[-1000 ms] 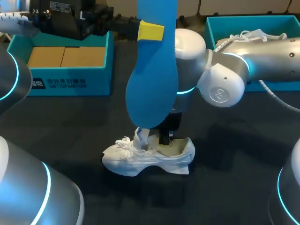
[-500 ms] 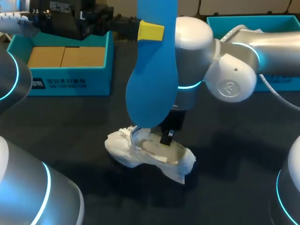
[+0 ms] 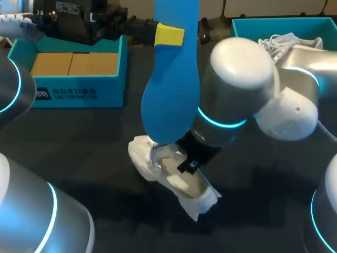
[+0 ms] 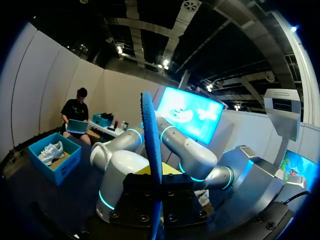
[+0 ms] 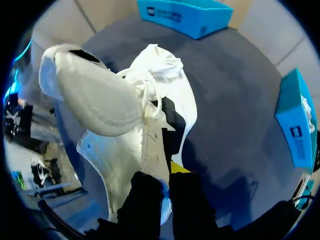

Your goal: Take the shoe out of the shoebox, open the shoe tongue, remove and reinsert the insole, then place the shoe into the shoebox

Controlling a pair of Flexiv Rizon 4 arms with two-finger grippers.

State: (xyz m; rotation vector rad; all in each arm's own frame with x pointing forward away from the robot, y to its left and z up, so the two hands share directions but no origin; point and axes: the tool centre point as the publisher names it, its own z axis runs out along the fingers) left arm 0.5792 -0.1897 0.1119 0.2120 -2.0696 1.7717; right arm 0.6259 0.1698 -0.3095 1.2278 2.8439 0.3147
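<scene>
1. Shoe hangs unboxed over the middle of the table, its side wall pinched by the right gripper.
2. Left gripper clamps the blue insole upright above it.
3. Reinserting and boxing remain, I judge.

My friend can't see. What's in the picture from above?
The right gripper holds a tilted white shoe by its rim. Above it, the left gripper holds a blue insole upright. Blue shoeboxes sit at the back.
</scene>
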